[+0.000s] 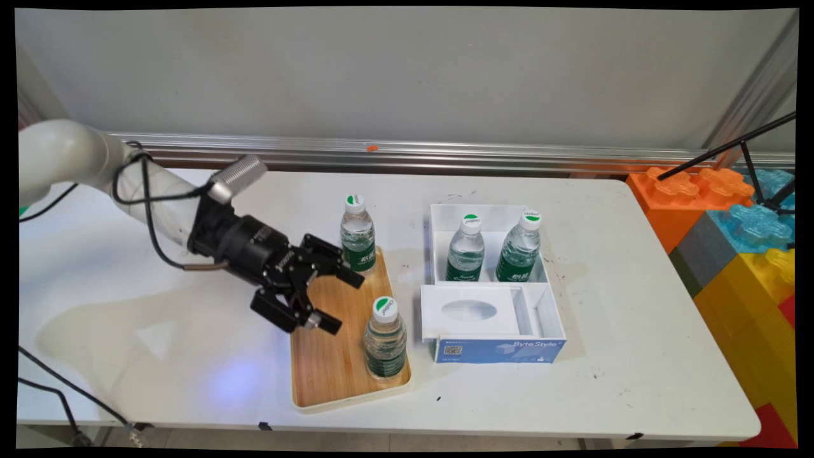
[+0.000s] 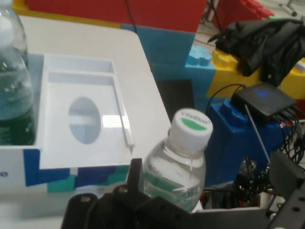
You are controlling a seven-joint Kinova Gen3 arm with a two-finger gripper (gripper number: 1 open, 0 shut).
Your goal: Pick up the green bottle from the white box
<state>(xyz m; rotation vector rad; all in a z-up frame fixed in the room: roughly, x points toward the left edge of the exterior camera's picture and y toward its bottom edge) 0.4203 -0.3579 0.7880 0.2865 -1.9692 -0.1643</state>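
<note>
two spread fingers (image 1: 337,303) over wooden tray (image 1: 331,369), near bottle (image 1: 385,340)

arm low, reaching in from the left
the white arm (image 1: 95,172) slopes down to the right; its black gripper (image 1: 334,299) points rightward, tilted slightly down, jaws spread wide apart, holding nothing.

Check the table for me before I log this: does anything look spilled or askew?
No spill. A wide, pale yellowish shadow spreads over the table left of the wooden tray, cast by the arm. All four bottles stand upright and capped. The open gripper hovers over the tray.
</note>
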